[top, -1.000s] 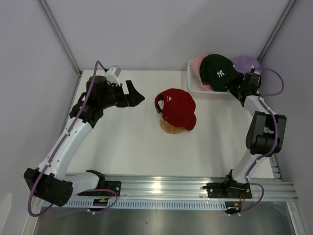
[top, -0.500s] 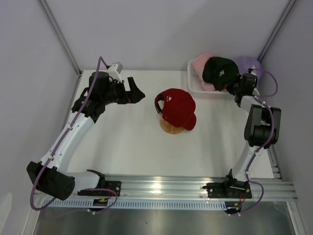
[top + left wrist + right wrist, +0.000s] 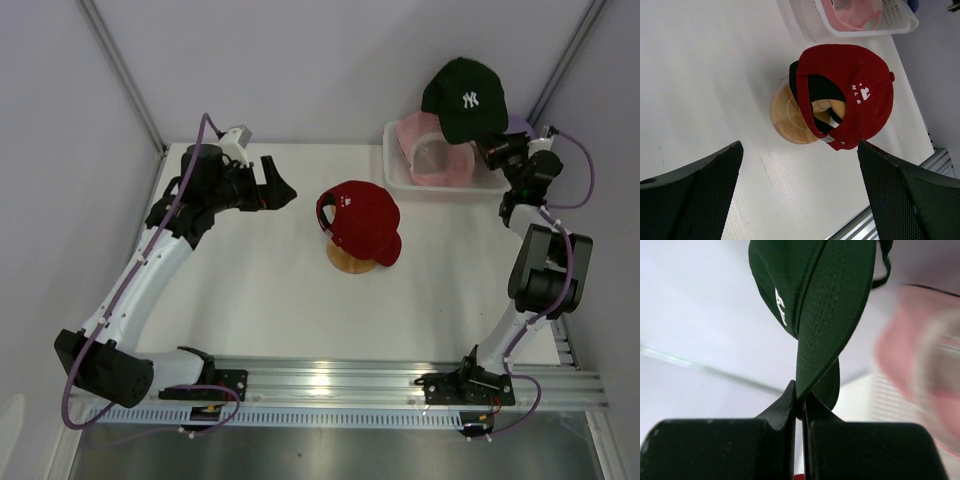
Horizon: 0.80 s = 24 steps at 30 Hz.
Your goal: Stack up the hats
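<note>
A red cap (image 3: 362, 222) with a white logo sits on a round wooden stand (image 3: 350, 262) mid-table; the left wrist view shows the red cap (image 3: 850, 90) from behind. My right gripper (image 3: 492, 150) is shut on the brim of the black cap (image 3: 463, 97), which hangs in the air above the basket. In the right wrist view its jaws (image 3: 801, 399) pinch the brim edge of that cap (image 3: 810, 290). A pink cap (image 3: 432, 160) lies in the white basket (image 3: 398, 182). A sliver of a lavender cap (image 3: 519, 126) shows behind. My left gripper (image 3: 280, 190) is open, left of the red cap.
The basket (image 3: 890, 22) stands at the back right corner, close to the right wall. The metal rail (image 3: 320, 385) with both arm bases runs along the near edge. Grey walls close in the table at the back and sides.
My right gripper shut on the black cap's brim and lifted the cap up out of the basket, uncovering the pink cap. The left arm barely moved.
</note>
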### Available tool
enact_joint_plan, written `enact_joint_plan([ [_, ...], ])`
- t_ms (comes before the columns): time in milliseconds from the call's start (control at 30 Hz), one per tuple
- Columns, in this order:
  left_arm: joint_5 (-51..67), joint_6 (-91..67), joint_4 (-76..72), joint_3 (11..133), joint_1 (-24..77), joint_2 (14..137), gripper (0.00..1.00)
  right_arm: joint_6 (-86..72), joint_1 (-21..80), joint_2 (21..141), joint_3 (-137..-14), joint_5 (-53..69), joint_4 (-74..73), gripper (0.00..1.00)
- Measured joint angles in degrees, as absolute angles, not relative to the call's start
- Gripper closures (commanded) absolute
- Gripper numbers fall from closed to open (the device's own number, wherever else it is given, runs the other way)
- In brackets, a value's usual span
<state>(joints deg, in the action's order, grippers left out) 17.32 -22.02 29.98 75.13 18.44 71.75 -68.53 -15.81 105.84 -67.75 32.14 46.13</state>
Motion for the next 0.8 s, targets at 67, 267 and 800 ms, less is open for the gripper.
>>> enact_joint_plan([
  [67, 17.4, -22.1, 29.9, 75.1, 18.4, 71.3, 0.01, -73.9, -15.7, 105.8, -70.8, 34.7, 50.4, 1.00],
  [267, 17.8, -24.0, 27.7, 76.6, 18.4, 71.0, 0.01, -85.2, -12.8, 102.9, -73.3, 40.6, 57.8, 1.00],
  [800, 16.8, -32.1, 17.4, 85.0, 9.8, 83.1, 0.00, -75.7, -0.8, 86.3, -73.8, 56.7, 33.3, 1.00],
])
